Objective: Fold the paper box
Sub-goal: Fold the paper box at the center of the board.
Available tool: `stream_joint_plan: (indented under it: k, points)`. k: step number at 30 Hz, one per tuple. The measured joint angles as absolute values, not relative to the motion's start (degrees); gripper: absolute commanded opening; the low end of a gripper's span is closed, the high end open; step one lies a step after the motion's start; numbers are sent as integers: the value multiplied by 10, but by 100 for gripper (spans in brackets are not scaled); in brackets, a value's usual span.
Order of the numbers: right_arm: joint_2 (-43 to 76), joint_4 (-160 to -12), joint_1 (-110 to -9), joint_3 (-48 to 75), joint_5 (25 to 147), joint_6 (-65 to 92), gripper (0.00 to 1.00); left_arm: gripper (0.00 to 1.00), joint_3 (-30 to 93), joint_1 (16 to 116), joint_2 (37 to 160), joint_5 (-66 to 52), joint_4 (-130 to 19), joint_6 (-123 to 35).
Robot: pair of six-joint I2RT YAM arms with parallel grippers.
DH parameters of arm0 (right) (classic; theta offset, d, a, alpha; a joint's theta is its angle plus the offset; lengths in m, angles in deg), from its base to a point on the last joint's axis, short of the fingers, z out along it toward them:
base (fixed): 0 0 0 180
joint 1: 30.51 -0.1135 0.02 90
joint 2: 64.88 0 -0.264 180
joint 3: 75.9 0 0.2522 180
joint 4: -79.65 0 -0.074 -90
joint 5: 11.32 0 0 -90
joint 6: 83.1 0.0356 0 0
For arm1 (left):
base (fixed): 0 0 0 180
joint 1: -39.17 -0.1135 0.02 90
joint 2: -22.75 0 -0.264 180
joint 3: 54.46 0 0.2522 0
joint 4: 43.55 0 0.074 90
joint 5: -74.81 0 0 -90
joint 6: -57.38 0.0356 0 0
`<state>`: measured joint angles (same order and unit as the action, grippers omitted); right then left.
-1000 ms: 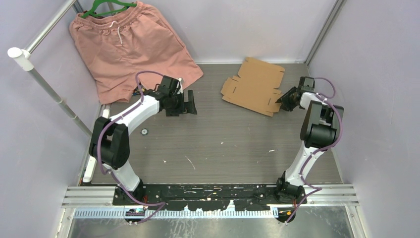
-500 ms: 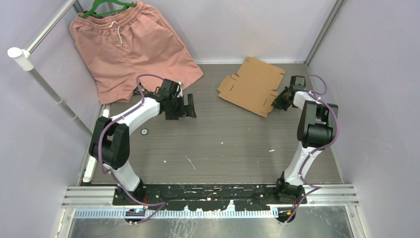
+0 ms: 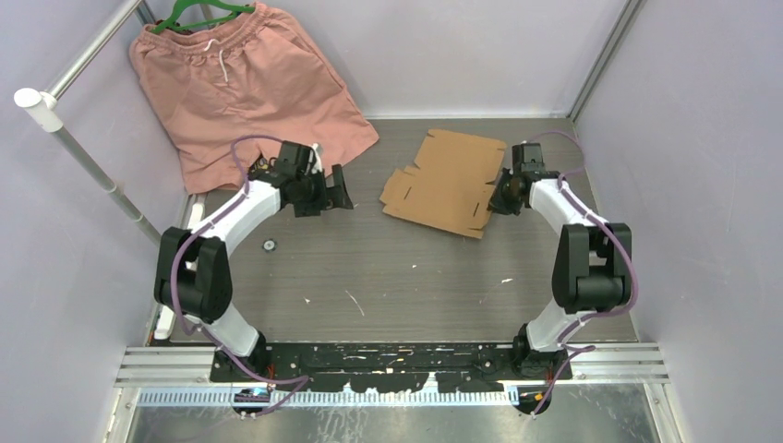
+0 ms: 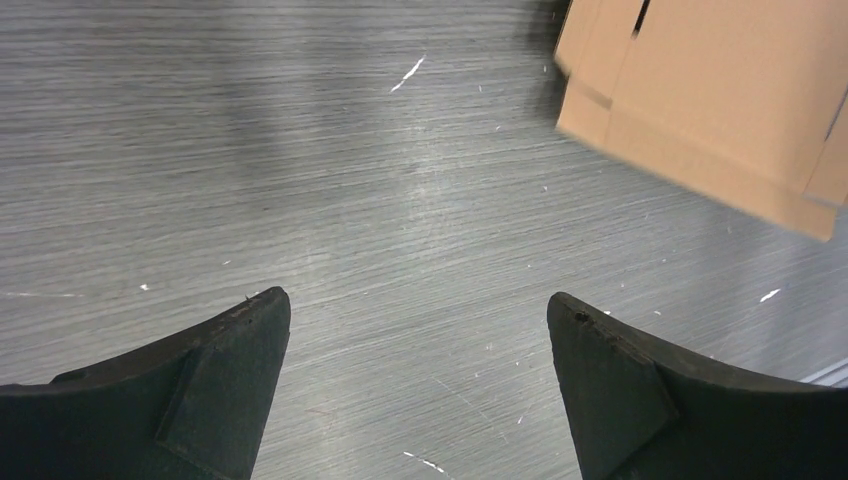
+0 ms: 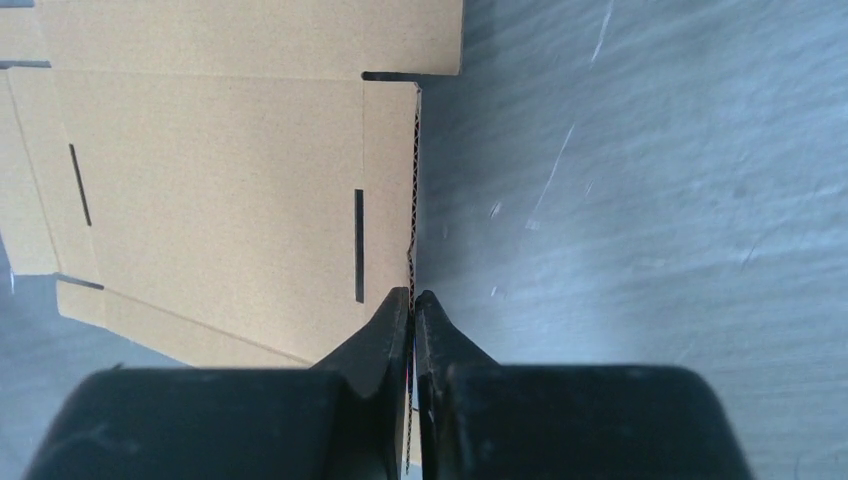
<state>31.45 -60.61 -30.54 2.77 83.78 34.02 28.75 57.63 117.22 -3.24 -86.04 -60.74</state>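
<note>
Two grippers over the dark table (image 3: 406,268), flat paper box (image 3: 443,185) at the far middle, right gripper (image 5: 412,297) pinching its right edge, left gripper (image 4: 418,300) spread wide, hovering near its left side

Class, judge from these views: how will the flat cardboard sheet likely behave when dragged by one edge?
Probably fairly stiff: the cardboard sheet looks flat though the right end effector pinches only its edge. Likely light: one thin corrugated layer. It may bend first along its slots.
</note>
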Motion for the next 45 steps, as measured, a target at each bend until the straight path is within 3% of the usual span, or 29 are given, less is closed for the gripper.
stream_joint_plan:
  k: [13, 22, 28, 36, 45]
  points:
    - [149, -523, -437, -60, 833, 327, 10, 100, 141, 538, 1026, 24, -839, -645]
    - [105, -489, -560, -81, 824, 346, 10, 100, 66, 558, 813, -14, -896, -683]
    - [89, -490, -576, -116, 806, 366, 10, 100, 23, 602, 722, -67, -931, -724]
    - [88, -511, -575, -163, 804, 386, 10, 100, -27, 672, 714, -128, -934, -775]
    - [88, -531, -575, -164, 825, 387, 10, 100, -27, 676, 775, -156, -903, -774]
